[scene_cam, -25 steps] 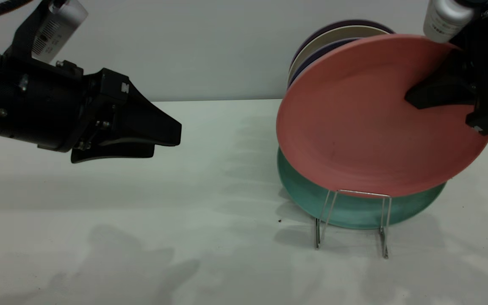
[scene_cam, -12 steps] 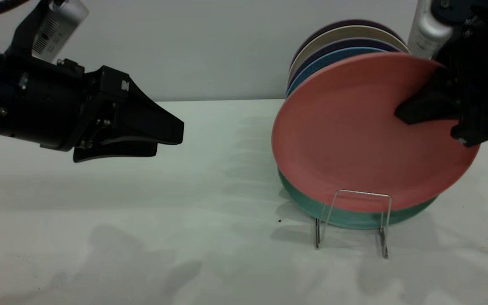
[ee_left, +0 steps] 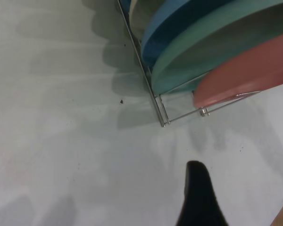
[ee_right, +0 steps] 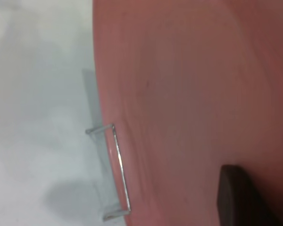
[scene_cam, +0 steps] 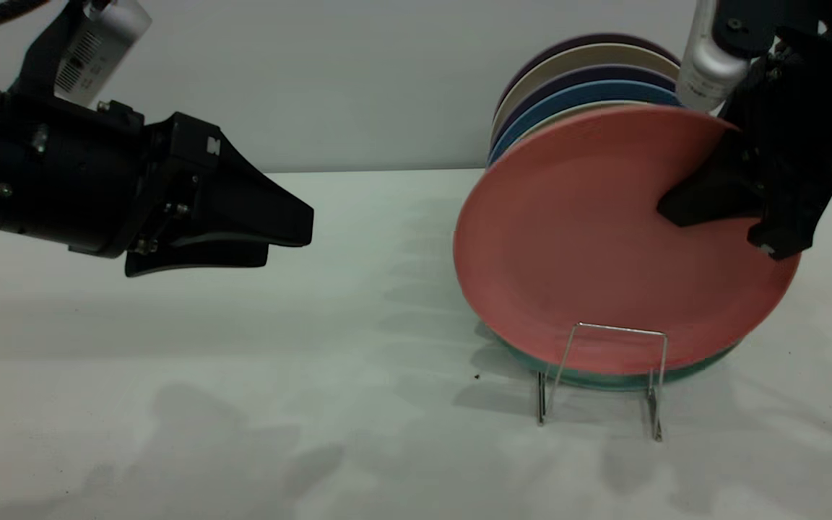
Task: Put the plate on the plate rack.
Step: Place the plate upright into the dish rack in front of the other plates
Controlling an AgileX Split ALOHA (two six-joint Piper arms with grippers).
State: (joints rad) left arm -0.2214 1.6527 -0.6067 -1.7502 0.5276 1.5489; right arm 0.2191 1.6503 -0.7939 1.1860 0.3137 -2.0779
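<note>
Behind the right gripper (scene_cam: 737, 217), whose jaws pinch the upper rim of the matte salmon plate (scene_cam: 589, 245), stand teal (ee_left: 217, 42), blue and cream plates. Below the jaws, the plate's lower edge sits behind the thin wire plate rack (scene_cam: 600, 379)'s front squared loop on the tabletop (scene_cam: 243, 404). Well apart, the left gripper (scene_cam: 271, 238) hovers, jaws wide open.

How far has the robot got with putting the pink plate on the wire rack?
Done: the right gripper has the pink plate lifted and stood on edge, jaws shut on its rim. In hand: the plate's lower edge sits behind the front loop of the wire rack, in front of the teal plate. Left: seat it fully, then release. The left gripper hovers idle, apart.
</note>
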